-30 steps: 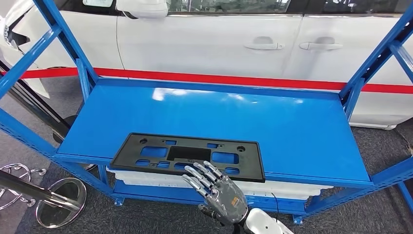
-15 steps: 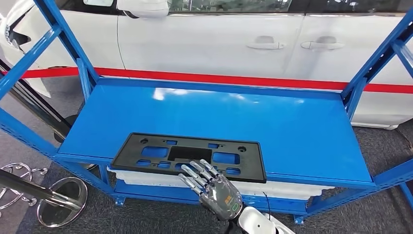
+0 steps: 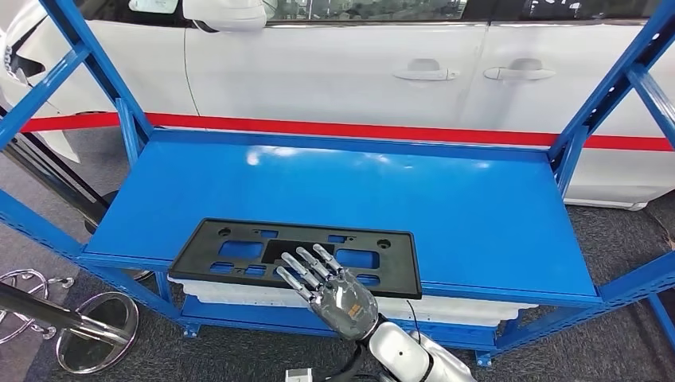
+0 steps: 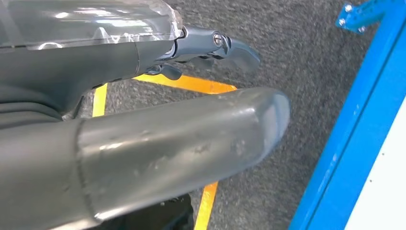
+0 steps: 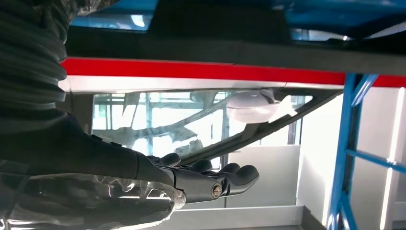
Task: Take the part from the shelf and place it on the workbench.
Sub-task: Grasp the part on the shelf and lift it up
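The part is a flat black plastic plate [image 3: 239, 248] with several cut-outs. It lies at the front left of the blue shelf board [image 3: 358, 191]. My right hand [image 3: 330, 290] hovers at the plate's front edge, near its middle, fingers spread and pointing over the plate, holding nothing. In the right wrist view the same hand [image 5: 191, 179] has its fingers stretched out, apart from any object. My left hand [image 4: 143, 120] hangs low over grey carpet beside a blue shelf post [image 4: 354, 120], its fingers loose and holding nothing.
A white car [image 3: 334, 72] with a red barrier belt in front of it [image 3: 358, 130] stands right behind the shelf. Blue uprights [image 3: 119, 103] [image 3: 581, 135] frame both shelf ends. A white panel [image 3: 231, 291] lies on the lower level. A chrome stand [image 3: 95, 330] is at the lower left. Yellow floor tape [image 4: 191, 85] crosses the carpet.
My right hand has moved left and a little forward, its fingertips now over the plate's front edge. The view has shifted slightly. The plate has not moved.
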### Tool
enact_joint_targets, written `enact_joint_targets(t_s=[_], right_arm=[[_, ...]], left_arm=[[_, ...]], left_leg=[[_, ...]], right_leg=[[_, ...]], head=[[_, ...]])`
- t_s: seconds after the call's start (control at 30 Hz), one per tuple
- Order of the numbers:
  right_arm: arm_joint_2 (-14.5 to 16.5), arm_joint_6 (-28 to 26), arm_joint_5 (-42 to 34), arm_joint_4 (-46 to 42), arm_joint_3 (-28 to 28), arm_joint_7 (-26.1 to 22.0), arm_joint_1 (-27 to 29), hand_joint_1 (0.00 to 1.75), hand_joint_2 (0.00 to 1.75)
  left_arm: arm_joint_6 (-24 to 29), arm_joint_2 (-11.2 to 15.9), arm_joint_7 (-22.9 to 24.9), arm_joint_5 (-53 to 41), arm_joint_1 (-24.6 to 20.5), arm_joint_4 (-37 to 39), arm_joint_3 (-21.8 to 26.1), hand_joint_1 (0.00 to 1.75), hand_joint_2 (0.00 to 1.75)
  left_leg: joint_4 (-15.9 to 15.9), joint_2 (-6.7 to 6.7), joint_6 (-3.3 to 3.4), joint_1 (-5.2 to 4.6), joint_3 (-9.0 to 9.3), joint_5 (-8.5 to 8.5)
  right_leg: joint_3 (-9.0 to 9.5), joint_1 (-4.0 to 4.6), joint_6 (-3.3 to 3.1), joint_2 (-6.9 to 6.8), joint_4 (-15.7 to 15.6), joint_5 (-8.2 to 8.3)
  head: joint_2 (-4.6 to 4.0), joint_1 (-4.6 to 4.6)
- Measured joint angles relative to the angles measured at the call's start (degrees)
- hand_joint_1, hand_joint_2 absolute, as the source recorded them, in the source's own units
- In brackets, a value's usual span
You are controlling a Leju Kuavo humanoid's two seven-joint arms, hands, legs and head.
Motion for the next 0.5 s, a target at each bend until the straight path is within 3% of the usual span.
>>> enact_joint_targets(t_s=[0.07, 0.13, 0.23, 0.27, 0.3, 0.33, 0.43, 0.5], right_arm=[[0.25, -0.03, 0.01, 0.67, 0.11, 0.07, -0.25, 0.00, 1.75], [0.37, -0.07, 0.01, 1.12, 0.19, 0.15, -0.53, 0.00, 1.75], [0.40, -0.10, 0.12, 1.95, 0.27, 0.49, -0.81, 0.00, 1.75], [0.39, -0.11, 0.23, 2.36, 0.31, 0.69, -0.80, 0.00, 1.75], [0.39, -0.10, 0.37, 2.81, 0.35, 0.89, -0.83, 0.00, 1.75], [0.40, -0.10, 0.50, 3.26, 0.40, 1.13, -0.93, 0.00, 1.75], [0.49, -0.10, 1.10, 4.79, 0.50, 1.86, -1.75, 0.00, 1.75], [0.63, -0.10, 1.61, 6.14, 0.52, 2.43, -2.40, 0.00, 1.75]], left_arm=[[0.03, -0.05, 0.03, 0.00, -0.01, 0.00, -0.14, 0.00, 0.00], [0.04, -0.10, 0.06, 0.00, -0.07, 0.00, -0.21, 0.00, 0.00], [-0.03, -0.13, 0.08, -0.01, -0.13, 0.00, -0.25, 0.00, 0.00], [-0.06, -0.13, 0.08, -0.02, -0.11, 0.00, -0.26, 0.00, 0.00], [-0.09, -0.13, 0.09, -0.02, -0.09, 0.00, -0.27, 0.00, 0.00], [-0.10, -0.16, 0.09, -0.03, -0.09, 0.00, -0.28, 0.00, 0.00], [-0.12, -0.27, 0.10, -0.11, -0.14, 0.00, -0.37, 0.00, 0.00], [-0.13, -0.28, 0.10, -0.18, -0.20, 0.00, -0.51, 0.00, 0.00]], left_leg=[[-0.57, 0.02, 0.35, 0.13, 0.12, 0.42], [-1.47, 0.12, 0.93, 0.51, 0.44, 1.01], [-1.81, 0.23, 1.27, 0.65, 0.42, 1.27], [-1.74, 0.23, 1.26, 0.65, 0.35, 1.25], [-1.66, 0.22, 1.22, 0.67, 0.32, 1.20], [-1.53, 0.19, 1.13, 0.69, 0.33, 1.13], [-0.74, 0.08, 0.43, 0.61, 0.23, 0.58], [-0.33, 0.06, -0.25, 0.43, -0.03, 0.32]], right_leg=[[0.00, -0.07, 0.59, -0.05, -0.10, 0.04], [-0.69, -0.06, 1.19, -0.05, 1.65, -1.36], [-5.34, -0.49, 1.95, -0.05, 11.41, -6.47], [-6.74, -0.68, 2.17, -0.06, 14.19, -7.29], [-7.30, -0.87, 2.35, -0.09, 15.10, -6.97], [-6.75, -1.06, 2.49, -0.13, 13.80, -5.58], [-1.85, -1.41, 2.37, -0.21, 3.50, -0.59], [-0.70, -1.24, 1.80, -0.12, 0.65, -0.09]], head=[[0.00, 0.00], [0.00, 0.00], [0.00, 0.00], [0.00, 0.00], [0.00, 0.00], [0.00, 0.01], [0.01, 0.00], [0.00, -0.01]])
